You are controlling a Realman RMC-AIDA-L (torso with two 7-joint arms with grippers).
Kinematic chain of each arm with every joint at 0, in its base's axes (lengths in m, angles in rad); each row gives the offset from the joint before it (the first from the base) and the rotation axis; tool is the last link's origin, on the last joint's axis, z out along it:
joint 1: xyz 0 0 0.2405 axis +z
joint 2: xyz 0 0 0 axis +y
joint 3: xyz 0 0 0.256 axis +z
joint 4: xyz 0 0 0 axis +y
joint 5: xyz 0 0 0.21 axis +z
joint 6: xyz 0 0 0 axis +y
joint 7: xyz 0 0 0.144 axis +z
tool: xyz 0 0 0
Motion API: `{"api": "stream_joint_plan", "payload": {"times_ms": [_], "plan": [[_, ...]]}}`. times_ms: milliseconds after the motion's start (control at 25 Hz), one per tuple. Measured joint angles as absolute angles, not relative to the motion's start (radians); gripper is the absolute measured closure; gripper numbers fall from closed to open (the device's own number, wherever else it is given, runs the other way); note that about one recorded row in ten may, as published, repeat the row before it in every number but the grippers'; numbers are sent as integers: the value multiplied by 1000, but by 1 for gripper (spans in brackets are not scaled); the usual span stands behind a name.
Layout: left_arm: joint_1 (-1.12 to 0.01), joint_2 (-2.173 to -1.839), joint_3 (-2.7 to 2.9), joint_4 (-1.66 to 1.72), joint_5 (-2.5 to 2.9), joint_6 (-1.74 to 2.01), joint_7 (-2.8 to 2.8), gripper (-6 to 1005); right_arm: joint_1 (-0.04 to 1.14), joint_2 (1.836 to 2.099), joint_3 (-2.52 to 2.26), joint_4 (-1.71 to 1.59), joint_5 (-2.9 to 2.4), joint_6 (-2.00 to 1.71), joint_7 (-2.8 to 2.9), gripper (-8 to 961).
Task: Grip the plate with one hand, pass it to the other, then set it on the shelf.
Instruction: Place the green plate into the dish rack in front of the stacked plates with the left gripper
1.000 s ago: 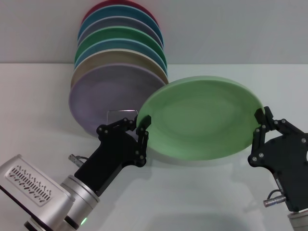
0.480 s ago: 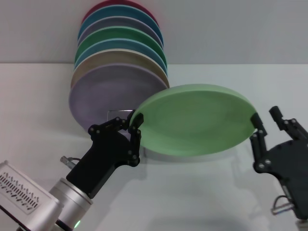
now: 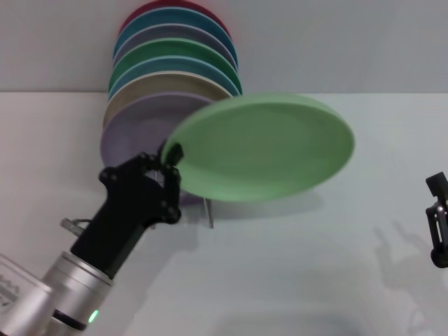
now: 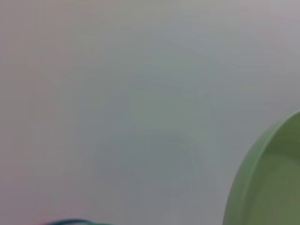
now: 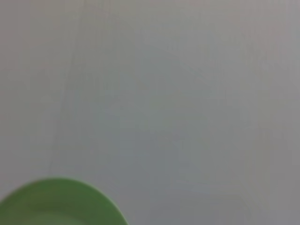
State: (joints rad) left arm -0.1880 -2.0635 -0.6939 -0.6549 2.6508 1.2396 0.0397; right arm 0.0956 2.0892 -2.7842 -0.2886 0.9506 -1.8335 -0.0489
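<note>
The light mint-green plate (image 3: 262,147) hangs tilted in the air in front of the stacked plates. My left gripper (image 3: 170,155) is shut on its left rim and carries it alone. My right gripper (image 3: 439,187) is at the far right edge of the head view, open, empty and well apart from the plate. The shelf (image 3: 208,210) shows only as thin silver wire below the plate; most of it is hidden. The plate's rim also shows in the left wrist view (image 4: 267,183) and in the right wrist view (image 5: 56,201).
Several plates stand upright in the rack behind: a lilac one (image 3: 133,136) in front, then beige, blue, darker green (image 3: 168,50), and more up to a red one. A white tabletop (image 3: 315,266) spreads in front and to the right.
My right gripper let go of the plate and drew back to the right. My left gripper moved the plate left and up, toward the stacked plates.
</note>
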Motion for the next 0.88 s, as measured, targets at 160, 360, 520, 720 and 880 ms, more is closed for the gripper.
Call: {"api": "stream_joint_plan", "payload": {"times_ms": [160,360,520,720,880], "plan": [[-181,-2058,-744,-659,2657,1269,-33,921,99,2089,-2781,-261,954,-1797,-42,660],[-180,-2029,-810,-664,2666,1317,-171,914,107,2087,-2773,-256,956,-1722,-48,660],[-182,-2013,-843,-668,2685,1317,-219,908,113,2086,-2772,-256,956,-1696,-51,659],[-198,-2010,-904,-643,2738,1275,-233,901,111,2086,-2769,-255,958,-1694,-51,659],[-216,-2011,-951,-595,2792,1264,-250,895,107,2086,-2760,-255,959,-1693,-51,660]]}}
